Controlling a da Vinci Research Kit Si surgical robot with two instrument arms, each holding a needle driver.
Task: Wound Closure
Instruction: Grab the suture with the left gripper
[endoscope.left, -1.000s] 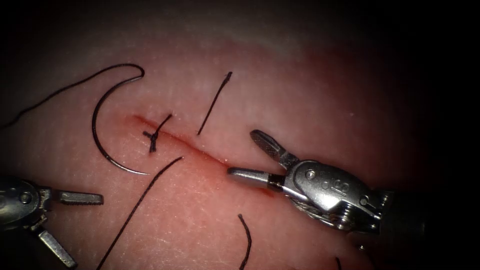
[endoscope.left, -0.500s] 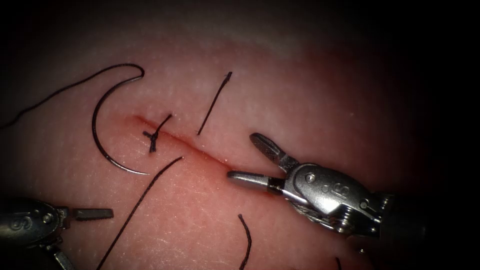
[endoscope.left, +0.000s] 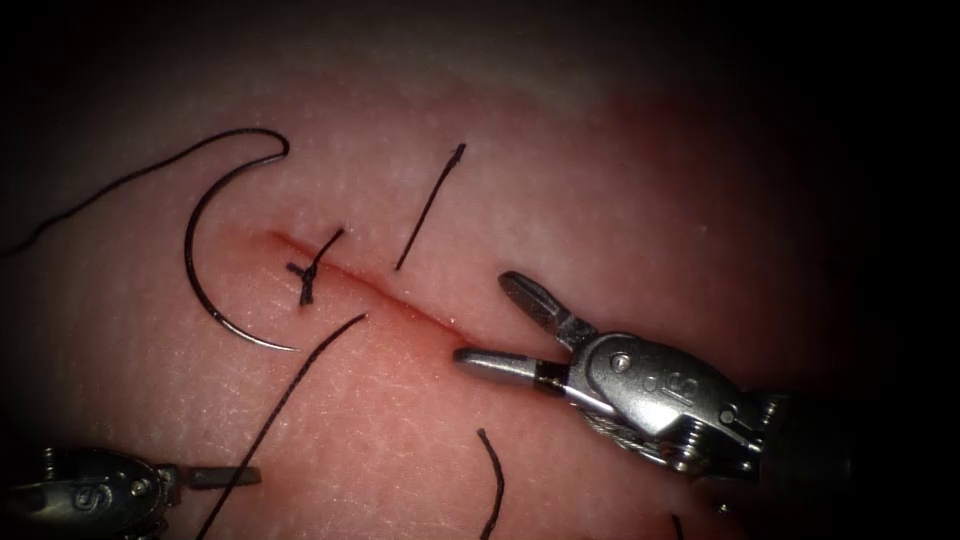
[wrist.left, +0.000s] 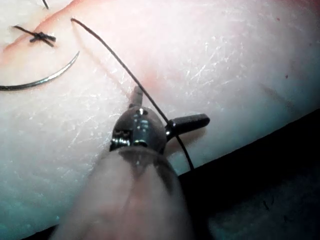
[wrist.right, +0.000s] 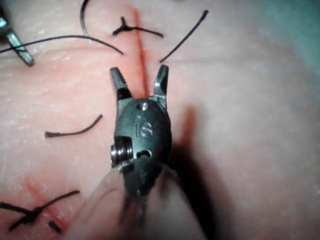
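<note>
Endoscope view: needle (endoscope.left: 205, 262) lies free on the tissue (endoscope.left: 640, 200), left of the cut (endoscope.left: 385, 292), thread (endoscope.left: 110, 190) trailing from its upper end, one knotted stitch (endoscope.left: 308, 272) across the cut's upper end. Right tool (endoscope.left: 495, 322) sits over the cut with jaws spread, holding nothing. Left wrist view: left tool (wrist.left: 167, 110) jaws spread, empty, straddling a loose thread piece (wrist.left: 120, 62).
</note>
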